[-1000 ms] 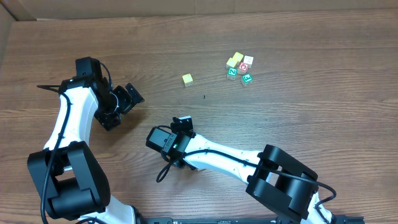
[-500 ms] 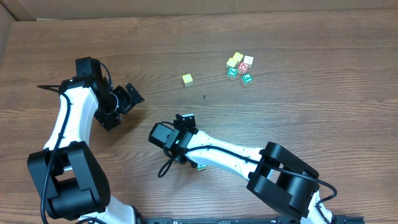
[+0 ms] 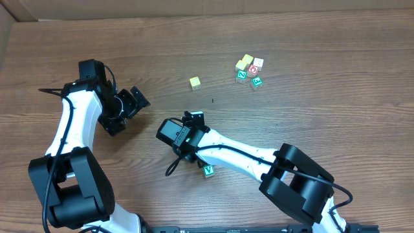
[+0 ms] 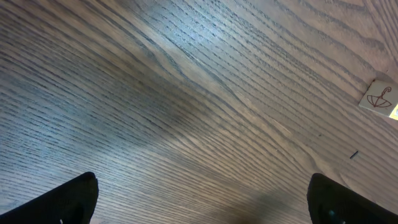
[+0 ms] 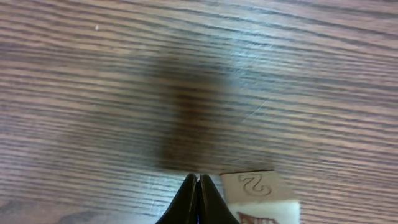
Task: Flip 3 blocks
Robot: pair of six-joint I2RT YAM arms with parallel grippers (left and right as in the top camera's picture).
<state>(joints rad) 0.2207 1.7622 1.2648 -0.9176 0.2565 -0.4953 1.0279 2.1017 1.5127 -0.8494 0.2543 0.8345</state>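
Starting from right claw (image 5: 198,186): pinched fully shut, holding nothing, tips pointed down close over counter (image 5: 93,74). Just right of those tips, white block (image 5: 258,190) with a curled mark on its side; touching or just apart, hard to say. Judging by that, mid-step on tipping this block, using closed tips as a poker.

To do it well: press high on near side face, not low, so as to roll it over its far bottom edge instead of skidding it across smooth wood. Push slowly and straight through block's middle, avoiding a corner hit and a spin. Ease off once past balance point, then check for a different face up.

Farther back toward right arm's base, beside forearm, V block (image 3: 208,171), teal, letter up; flipped already or not, cannot tell. No picking out third block with certainty, perhaps among cluster (image 3: 249,70) well ahead and to right. Far off to left, left claw (image 4: 202,205) spread wide, empty, over bare counter.
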